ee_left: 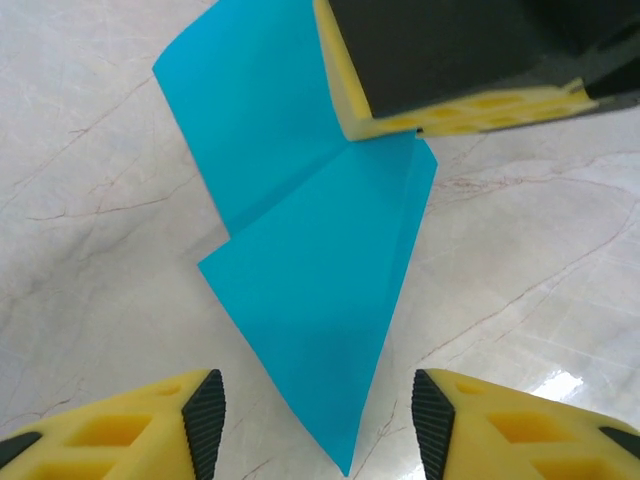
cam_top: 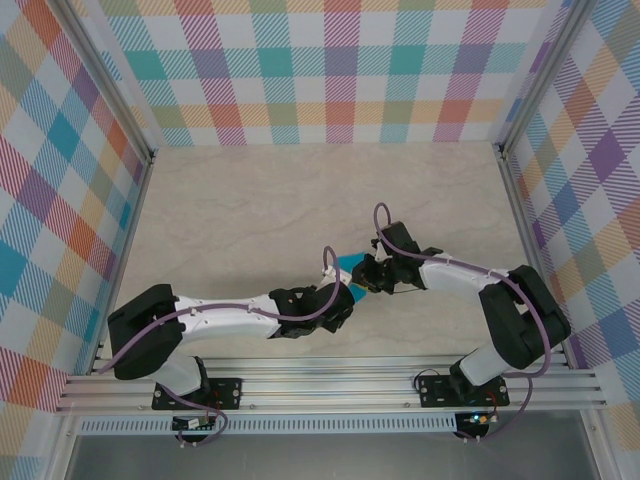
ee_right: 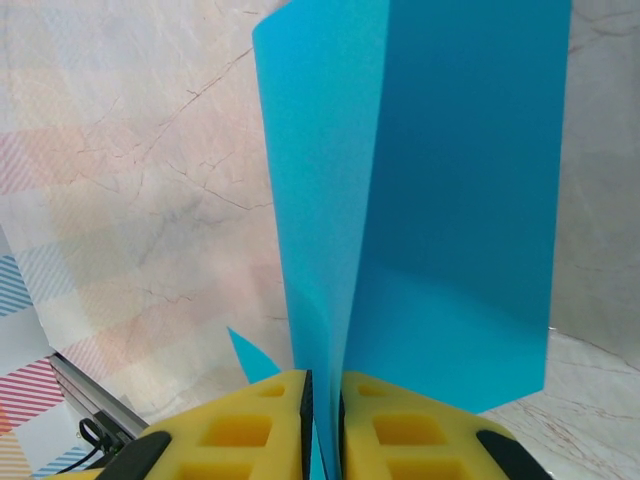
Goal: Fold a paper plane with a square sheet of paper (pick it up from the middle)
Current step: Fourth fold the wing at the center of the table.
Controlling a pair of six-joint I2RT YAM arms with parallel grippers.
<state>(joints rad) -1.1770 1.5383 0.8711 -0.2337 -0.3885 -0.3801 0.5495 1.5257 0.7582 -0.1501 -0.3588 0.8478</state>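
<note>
Teal paper plane (ee_right: pixel 420 200) in right hand (ee_right: pixel 322 390)

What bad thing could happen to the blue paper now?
The right tool pinches the folded paper at just one spot, so it might slip out or tear if tugged. The left tool is open near the pointed tip; closing off-centre could crumple it or make a wrong crease.

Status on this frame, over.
Right gripper shut on folded paper. Left gripper open, paper's tip between its fingers, not gripped. Nothing in the way.
</note>
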